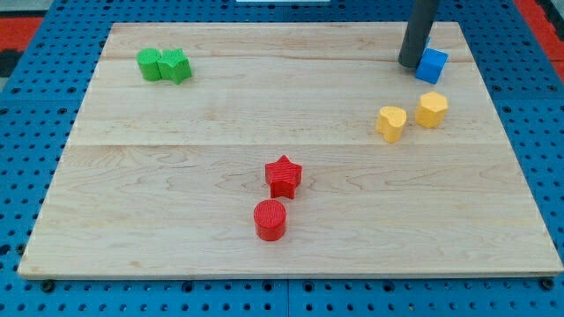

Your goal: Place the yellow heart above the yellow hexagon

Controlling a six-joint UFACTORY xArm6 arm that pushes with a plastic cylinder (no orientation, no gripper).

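Tip: my tip (410, 64) rests on the table (220, 114) in the upper right of the frame, touching or just beside the blue block (432, 65).
Jaws: none here, only a bare rod holding nothing.
Yellow heart (392, 122): right of centre, just left of the yellow hexagon (432, 109), slightly lower.
Goal spot: bare wood above the hexagon, below the blue block.
Advice: come round under the heart, push it up and right in short strokes, avoiding the hexagon and blue block.

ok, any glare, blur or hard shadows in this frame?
Camera view: even light, no glare on the board; blocks cast only faint soft shadows. Yellow heart and yellow hexagon are sharp. My tip sits just left of the blue block, slightly soft-edged.
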